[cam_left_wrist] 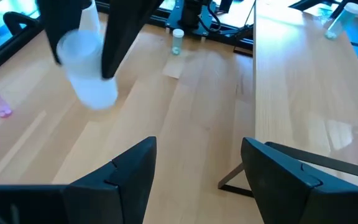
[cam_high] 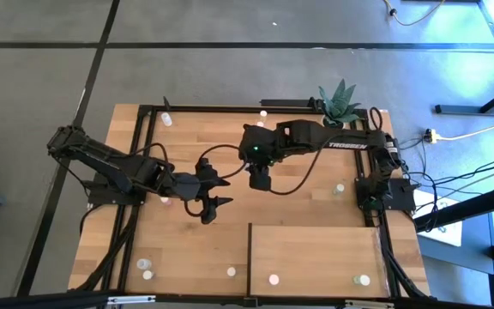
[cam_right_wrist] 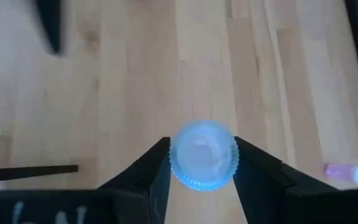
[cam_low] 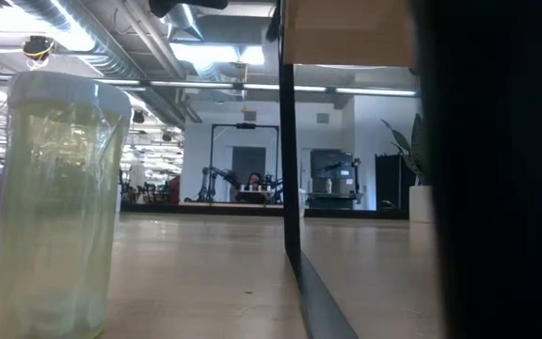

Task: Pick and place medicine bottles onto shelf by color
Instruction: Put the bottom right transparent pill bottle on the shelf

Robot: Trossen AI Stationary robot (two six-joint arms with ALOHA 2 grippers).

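While the planked tabletop (cam_high: 195, 249) fills most of the high view, the shelf (cam_high: 316, 249), a paler plain panel, lies flat at its near right corner. A potted green plant (cam_high: 340, 101) stands at the far edge

Reaching from the right, the right arm (cam_high: 341, 137) stretches toward the table's middle. Its gripper, the right gripper (cam_right_wrist: 202, 163), has its two dark fingers (cam_right_wrist: 151, 171) clamped on the ribbed white cap of a medicine bottle (cam_right_wrist: 202, 154); in the right wrist view each finger presses against one side of the cap, with bare planks under it. Seen from the left wrist view, that same bottle (cam_left_wrist: 92, 68) hangs clear of the wood between the other arm's fingers, its pale body showing under them

Coming in from the left, the left arm (cam_high: 110, 167) ends just beside the right one near the middle of the table. The left gripper (cam_left_wrist: 197, 165) stands wide apart and holds nothing, only bare tabletop between its fingers (cam_left_wrist: 132, 171)

Other medicine bottles lie scattered: two sit on the shelf near its front edge (cam_high: 274, 279) (cam_high: 364, 280), a pair near the front left corner (cam_high: 144, 264), one at the front middle (cam_high: 231, 272), one near the right side (cam_high: 339, 188). A pink-tinted bottle (cam_right_wrist: 347, 172) stands upright on the planks. Close to the low camera stands a pale yellow-green bottle (cam_low: 55, 202), with the shelf's dark edge (cam_low: 323, 297) running past it
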